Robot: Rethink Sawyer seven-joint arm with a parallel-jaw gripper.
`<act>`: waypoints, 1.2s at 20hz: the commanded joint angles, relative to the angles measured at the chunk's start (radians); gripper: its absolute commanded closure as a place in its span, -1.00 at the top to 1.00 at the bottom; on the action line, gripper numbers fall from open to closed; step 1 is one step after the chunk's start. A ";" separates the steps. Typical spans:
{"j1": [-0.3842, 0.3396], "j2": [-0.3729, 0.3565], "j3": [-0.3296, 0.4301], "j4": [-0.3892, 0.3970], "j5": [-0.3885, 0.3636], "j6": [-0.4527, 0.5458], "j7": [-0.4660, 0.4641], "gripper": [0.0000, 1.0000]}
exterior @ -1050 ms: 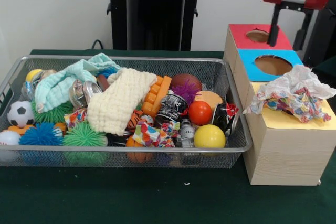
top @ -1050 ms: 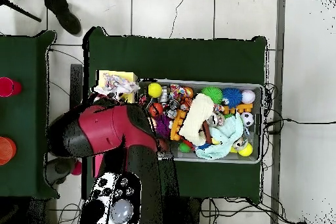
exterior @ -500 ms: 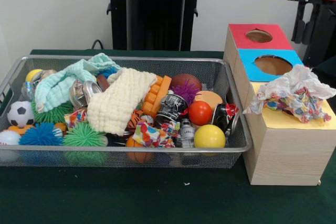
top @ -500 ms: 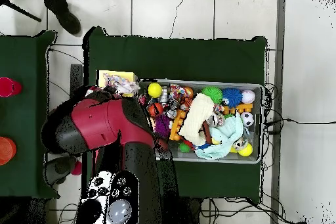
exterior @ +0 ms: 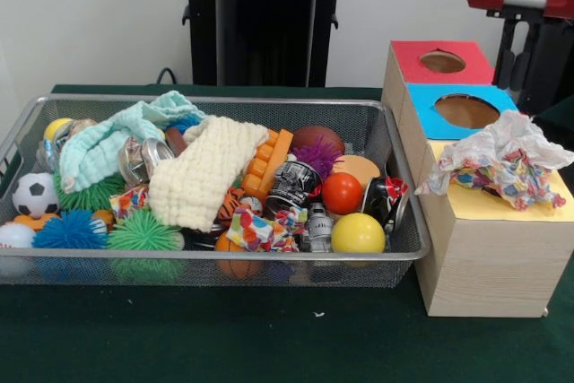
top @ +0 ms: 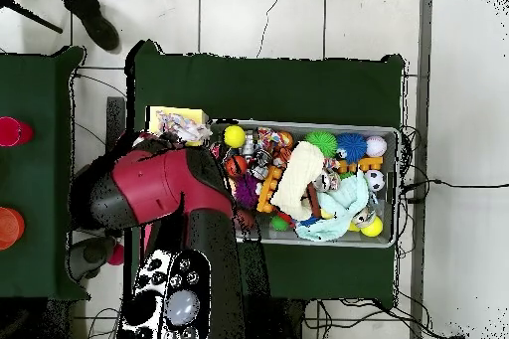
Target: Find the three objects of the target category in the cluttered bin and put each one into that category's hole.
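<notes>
Pincer: the red and black pincer (exterior: 518, 42) hangs at the top right corner of the front view, above the far end of the box; whether its black fingers stand apart or together, I cannot tell.
Crumpled cloth: a white cloth with coloured patches (exterior: 502, 163) lies on the yellow panel, nearer the camera than the pincer and below it.
Box: the pale wooden box (exterior: 484, 262) has a round hole in its blue panel (exterior: 465, 111) and another in its red panel (exterior: 441, 61), just left of the pincer.
Bin: the wire-mesh bin (exterior: 215, 262) stands well left of the pincer on the green table (exterior: 224, 338), holding a yellow ball (exterior: 358, 233), an orange ball (exterior: 342, 193) and a cream knitted cloth (exterior: 204, 170).
</notes>
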State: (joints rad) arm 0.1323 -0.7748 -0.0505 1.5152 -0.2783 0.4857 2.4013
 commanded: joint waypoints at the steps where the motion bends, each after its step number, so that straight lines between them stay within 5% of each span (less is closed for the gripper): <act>1: -0.017 0.089 0.041 0.057 -0.070 -0.059 -0.010 -1.00; 24: 0.020 0.129 0.000 0.041 -0.093 -0.129 0.049 -1.00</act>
State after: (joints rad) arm 0.1460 -0.7072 -0.0571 1.5156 -0.3187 0.4059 2.4013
